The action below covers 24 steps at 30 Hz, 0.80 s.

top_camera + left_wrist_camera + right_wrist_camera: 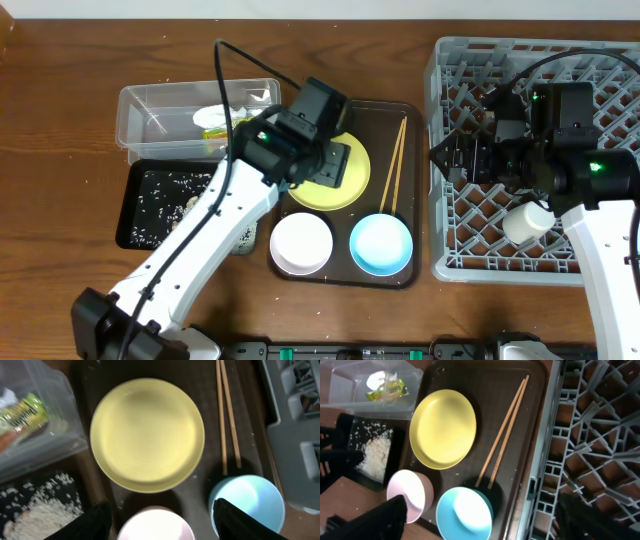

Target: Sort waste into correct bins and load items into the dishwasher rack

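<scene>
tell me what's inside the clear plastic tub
The clear plastic rectangular tub holds a crumpled white tissue and a green-and-orange snack wrapper. Overhead, the left arm covers its right corner.

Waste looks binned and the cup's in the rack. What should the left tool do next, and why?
Probably lower the left tool onto the rim of the yellow plate and close. It hangs open and empty right above that plate, which lies bare on the brown tray beside the chopsticks, not yet in the rack.
</scene>
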Each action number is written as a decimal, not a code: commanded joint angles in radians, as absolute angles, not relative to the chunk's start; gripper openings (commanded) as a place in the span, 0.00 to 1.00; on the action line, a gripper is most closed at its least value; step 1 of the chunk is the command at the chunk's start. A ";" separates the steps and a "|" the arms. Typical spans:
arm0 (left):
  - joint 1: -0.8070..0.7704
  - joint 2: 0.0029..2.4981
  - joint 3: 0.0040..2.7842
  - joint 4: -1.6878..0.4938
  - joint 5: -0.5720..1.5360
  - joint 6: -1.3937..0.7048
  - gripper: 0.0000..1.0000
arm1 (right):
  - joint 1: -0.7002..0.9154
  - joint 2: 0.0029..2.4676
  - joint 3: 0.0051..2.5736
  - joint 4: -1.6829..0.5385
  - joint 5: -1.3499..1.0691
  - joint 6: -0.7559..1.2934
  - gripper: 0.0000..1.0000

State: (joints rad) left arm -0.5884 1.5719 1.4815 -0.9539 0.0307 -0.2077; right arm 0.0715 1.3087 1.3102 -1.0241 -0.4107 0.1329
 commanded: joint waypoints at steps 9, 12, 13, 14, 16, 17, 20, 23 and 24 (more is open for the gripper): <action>-0.596 1.604 1.472 -0.957 0.012 -0.287 0.67 | 0.104 1.309 1.327 -1.048 -0.332 0.161 0.91; -0.620 1.647 1.457 -0.937 0.015 -0.287 0.67 | 0.104 1.309 1.327 -1.074 -0.210 0.281 0.94; -0.629 1.666 1.455 -0.937 0.014 -0.287 0.67 | 0.104 1.309 1.327 -1.079 -0.183 0.301 0.96; -0.638 1.685 1.455 -0.937 0.014 -0.287 0.67 | 0.104 1.309 1.327 -1.080 -0.184 0.300 0.98; -0.649 1.712 1.455 -0.929 0.014 -0.287 0.67 | 0.104 1.309 1.327 -1.082 -0.190 0.299 0.99; -0.654 1.724 1.455 -0.916 0.014 -0.287 0.67 | 0.104 1.309 1.327 -1.087 -0.192 0.299 0.99; -0.666 1.738 1.455 -0.885 0.015 -0.287 0.67 | 0.104 1.309 1.327 -1.094 -0.191 0.298 0.99; -0.674 1.737 1.455 -0.875 0.015 -0.286 0.67 | 0.104 1.309 1.327 -1.093 -0.191 0.298 0.99; -0.674 1.736 1.456 -0.884 0.015 -0.286 0.67 | 0.104 1.309 1.327 -1.093 -0.191 0.298 0.99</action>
State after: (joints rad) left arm -0.6697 1.7458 1.4509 -0.8783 0.0231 -0.2741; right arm 0.0956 1.3087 1.3102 -1.0912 -0.2077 0.2790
